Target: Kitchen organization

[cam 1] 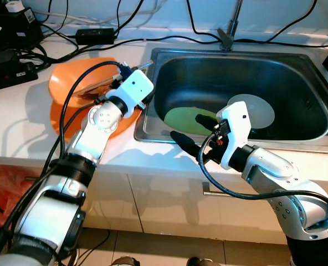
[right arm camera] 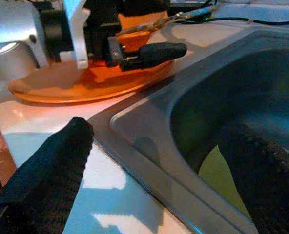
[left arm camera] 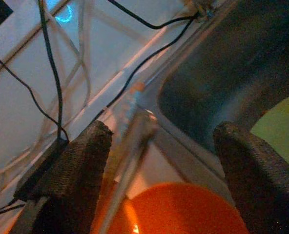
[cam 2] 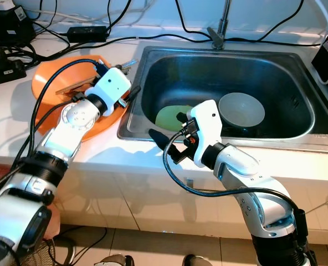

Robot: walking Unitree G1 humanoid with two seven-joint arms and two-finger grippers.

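Closest to the lens, low in the frame, both silver arms reach up toward the white counter (cam 1: pixel 20 133). At centre right, the right gripper (cam 1: pixel 193 132) hovers over the front rim of the stainless steel sink (cam 1: pixel 153 119), its two black fingers spread apart with nothing between them; its own wrist view looks across that rim to the round orange plastic plate (right arm camera: pixel 76 83).

At upper left of centre, the left gripper (left arm camera: pixel 159 161) hangs above the far edge of the orange plate (cam 1: pixel 61 83), just beside the sink's left wall. Its fingers stand wide open and empty. Between them, in the wrist view, lies a blurred slim metal utensil (left arm camera: pixel 130 122) with its handle over the plate; whether it is a fork or spoon I cannot tell.

Down in the basin, at middle of the frame, a flat light-green plate (cam 1: pixel 183 119) lies beside a round grey dish (cam 1: pixel 258 108).

Judging by looks, the orange plate is light, stiff and smooth, likely slippery, so a pinch across its raised rim would suit best. The utensil is thin and hard and may roll; taking it mid-handle seems safest. The sink dishes lie flat and look awkward to lift except by an edge.

Black cables (cam 1: pixel 97 36) trail along the back of the counter at top left.
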